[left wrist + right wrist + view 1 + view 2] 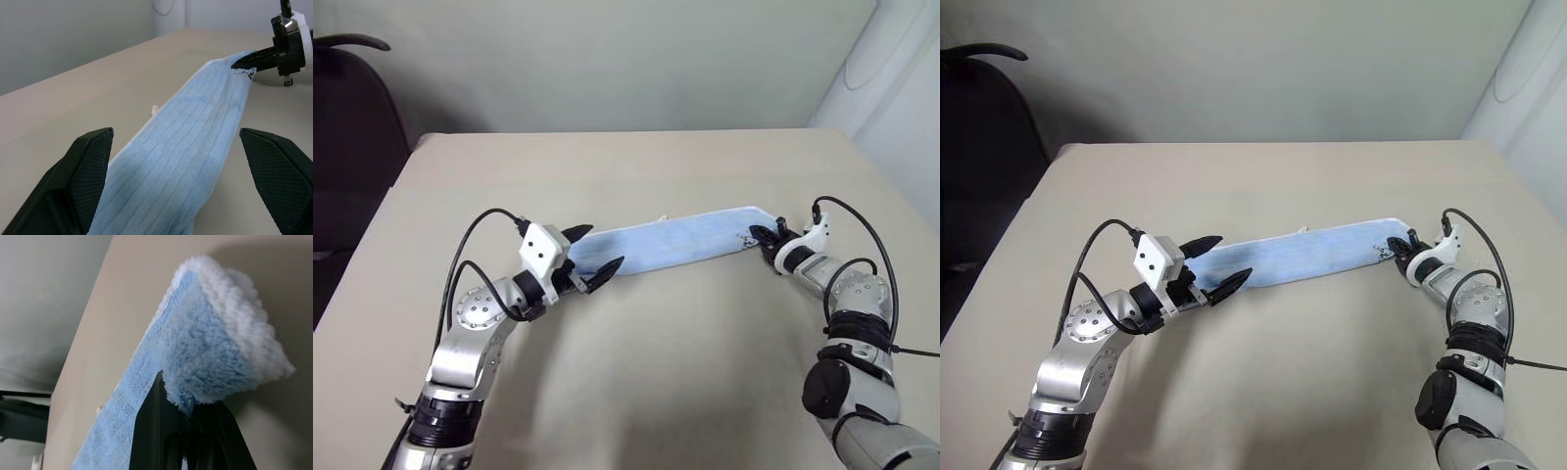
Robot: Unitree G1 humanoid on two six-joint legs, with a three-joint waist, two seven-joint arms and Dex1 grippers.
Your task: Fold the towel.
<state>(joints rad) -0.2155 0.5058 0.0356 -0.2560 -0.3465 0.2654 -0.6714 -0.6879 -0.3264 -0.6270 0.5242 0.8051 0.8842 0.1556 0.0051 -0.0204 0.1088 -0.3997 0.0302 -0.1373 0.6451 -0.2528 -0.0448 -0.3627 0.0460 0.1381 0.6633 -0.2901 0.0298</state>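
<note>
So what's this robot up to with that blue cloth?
It is folding a light blue towel, which lies as a long narrow strip across the beige table. The right gripper has pinched shut on one end of the strip. At the other end, the left gripper is open, one finger on each side of the cloth, not yet gripping it. A dark chair stands beside the table.

Silver arms, black cables, black claws

Soft, even light, faint shadows on the table; wrist close-ups slightly blurred.
</note>
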